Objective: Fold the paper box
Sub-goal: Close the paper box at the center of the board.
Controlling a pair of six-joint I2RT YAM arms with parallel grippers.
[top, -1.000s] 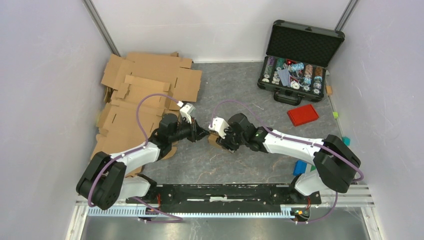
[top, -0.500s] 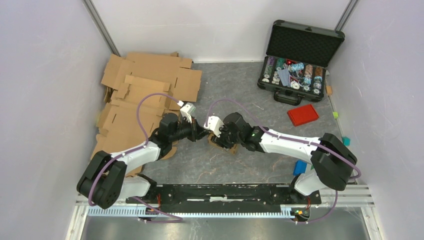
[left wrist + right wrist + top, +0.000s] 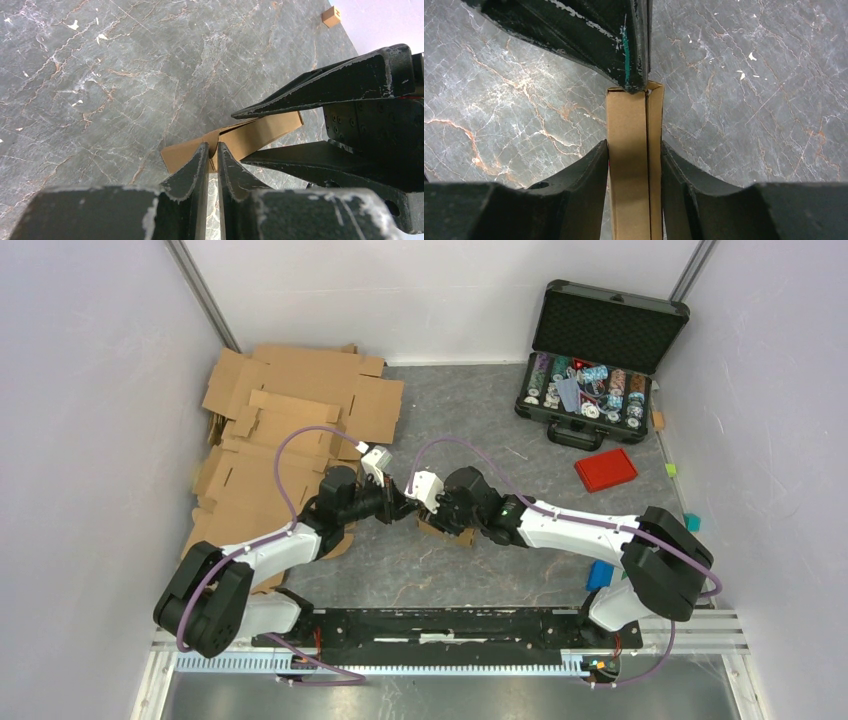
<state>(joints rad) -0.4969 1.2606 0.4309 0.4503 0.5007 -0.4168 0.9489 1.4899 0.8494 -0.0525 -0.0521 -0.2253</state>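
The paper box (image 3: 629,150) is a small brown cardboard piece, folded into a narrow box and held edge-up just above the grey table. My right gripper (image 3: 634,147) is shut on it, one finger against each long side. Its far end shows a small folded flap (image 3: 214,142), and my left gripper (image 3: 212,146) is shut on that flap. In the left wrist view the paper box (image 3: 260,132) runs between the right gripper's two black fingers (image 3: 320,85). From above, my left gripper (image 3: 403,504) and right gripper (image 3: 440,512) meet tip to tip at mid-table, with only a corner of the paper box (image 3: 437,529) showing.
A pile of large brown cardboard sheets (image 3: 280,430) covers the left side. An open black case (image 3: 600,360) with chips stands at the back right, a red lid (image 3: 606,469) in front of it. A blue block (image 3: 600,575) lies by the right arm's base.
My right gripper has slid left toward the left gripper and narrowed on the box. The left arm has barely moved.
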